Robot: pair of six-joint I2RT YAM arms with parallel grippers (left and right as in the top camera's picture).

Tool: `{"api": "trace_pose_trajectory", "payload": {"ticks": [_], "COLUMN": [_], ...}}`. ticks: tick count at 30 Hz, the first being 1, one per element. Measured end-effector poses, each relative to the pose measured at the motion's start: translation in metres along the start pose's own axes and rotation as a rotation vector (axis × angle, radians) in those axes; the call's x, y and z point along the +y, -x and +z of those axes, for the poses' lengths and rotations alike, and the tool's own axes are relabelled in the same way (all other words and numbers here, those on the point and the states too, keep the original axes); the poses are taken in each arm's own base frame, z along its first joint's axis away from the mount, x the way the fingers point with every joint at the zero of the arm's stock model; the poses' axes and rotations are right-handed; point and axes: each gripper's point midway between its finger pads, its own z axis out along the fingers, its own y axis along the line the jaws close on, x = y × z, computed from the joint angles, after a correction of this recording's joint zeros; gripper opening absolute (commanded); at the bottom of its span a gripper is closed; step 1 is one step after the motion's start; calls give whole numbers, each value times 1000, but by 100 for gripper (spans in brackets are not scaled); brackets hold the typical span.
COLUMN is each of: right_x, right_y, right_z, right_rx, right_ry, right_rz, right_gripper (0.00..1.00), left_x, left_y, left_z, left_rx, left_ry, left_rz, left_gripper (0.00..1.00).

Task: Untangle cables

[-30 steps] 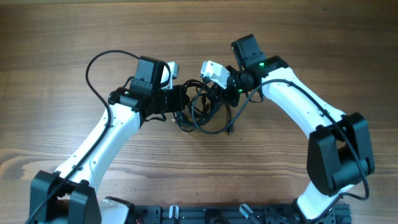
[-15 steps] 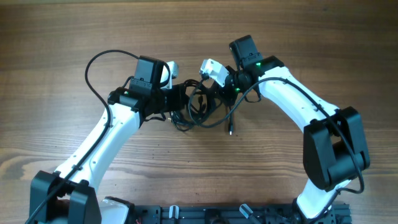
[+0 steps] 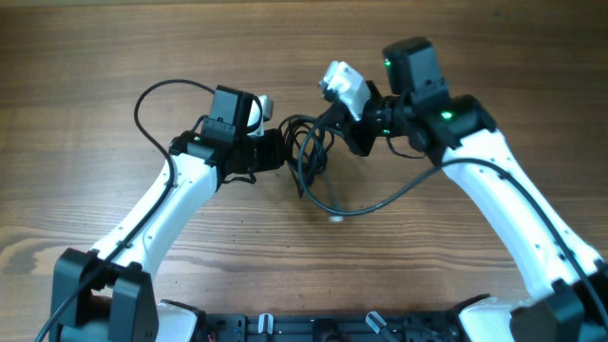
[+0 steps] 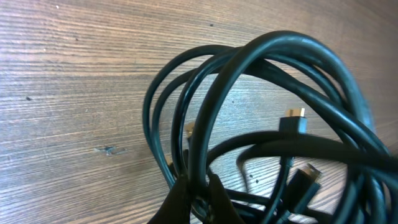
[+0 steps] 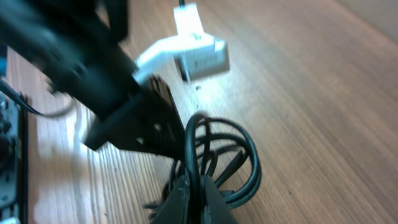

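Cables (image 3: 309,157) at mid-frame are one knotted bundle, no cord free yet. Left gripper (image 3: 282,152) and right gripper (image 3: 332,123) are each clamped on a strand from opposite sides. Judging by this, nearly all the untangling is left.

No text, label, brand, number or sign is legible in any view. Small white box-shaped module (image 5: 200,53), right wrist view: face too blurred to read. Thin black cables (image 4: 292,42) and their gold-tipped plug ends: no marking readable.
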Motion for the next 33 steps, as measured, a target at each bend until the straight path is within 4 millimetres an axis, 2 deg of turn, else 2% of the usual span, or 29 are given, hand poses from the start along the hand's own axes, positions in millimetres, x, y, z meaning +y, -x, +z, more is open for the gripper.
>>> {"api": "trace_pose_trajectory", "payload": {"ticks": [4, 7, 10, 13, 15, 19, 22, 24, 26, 28, 29, 31, 33], "right_x": [-13, -38, -62, -92, -105, -125, -133, -134, -130, -123, -119, -113, -111], "right_y": [24, 37, 33, 24, 8, -41, -65, -72, -74, -73, -72, -68, -55], "right_z": [-35, -71, -97, -127, -135, -125, -107, -91, -77, -58, -48, -28, -17], "right_rx": [-127, -249, -303, -327, -282, -115, -43, -23, -16, -9, -4, -8, -46], "right_ry": [-36, -61, -103, -233, -334, -464, -445, -386, -326, -258, -231, -174, -122], "right_rz": [100, 186, 282, 357, 425, 578, 646, 676, 701, 745, 776, 853, 879], "right_gripper": [4, 4, 4, 4, 4, 5, 9, 14, 18, 18, 23, 47, 56], "left_x": [-1, -11, -17, 1, 11, 14, 14, 13, 10, 3, -2, -16, -32], "left_y": [-2, 4, 8, -4, -10, -9, -8, -6, -3, 3, 7, 16, 26], "left_z": [5, 5, 3, 14, 20, 22, 22, 22, 22, 22, 22, 21, 19], "left_rx": [18, 16, 7, 49, 68, 63, 60, 53, 41, 21, 7, -23, -58], "left_ry": [-16, -52, -75, -7, 24, 37, 35, 31, 20, -14, -42, -112, -186], "left_rz": [-11, -18, -20, -49, -63, -63, -61, -58, -52, -37, -26, 13, 56], "left_gripper": [4, 4, 4, 4, 4, 4, 4, 4, 4, 4, 4, 4, 4]}}
